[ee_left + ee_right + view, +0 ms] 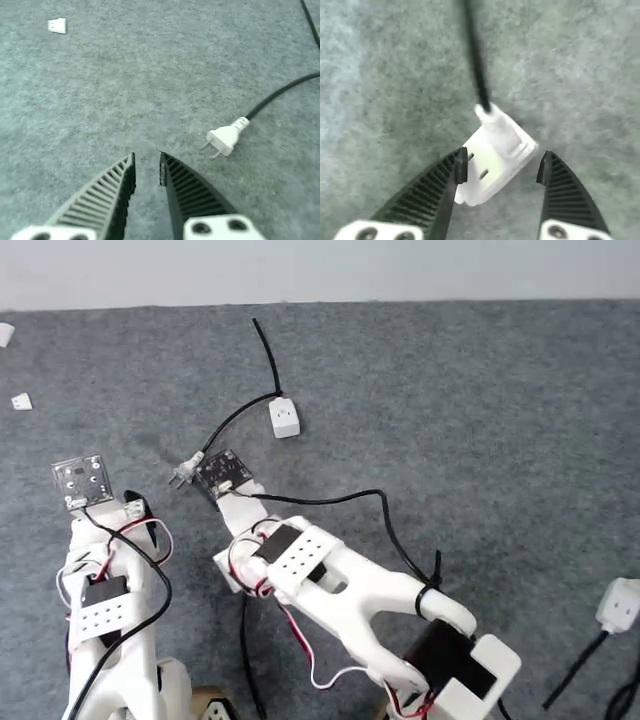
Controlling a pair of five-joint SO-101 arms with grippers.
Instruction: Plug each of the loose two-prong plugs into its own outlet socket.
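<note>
Task is judged partly done: one plug is already in a socket. On the grey felt tabletop (480, 390), the right gripper (503, 159) is held wide open and empty, w/ a white outlet socket (495, 150) framed between its fingers; contact can't be told. The left gripper (146, 159) is parted narrowly, empty. A second socket (620, 605) lies well apart. One two-prong plug (222, 140) is left loose near the left gripper.
</note>
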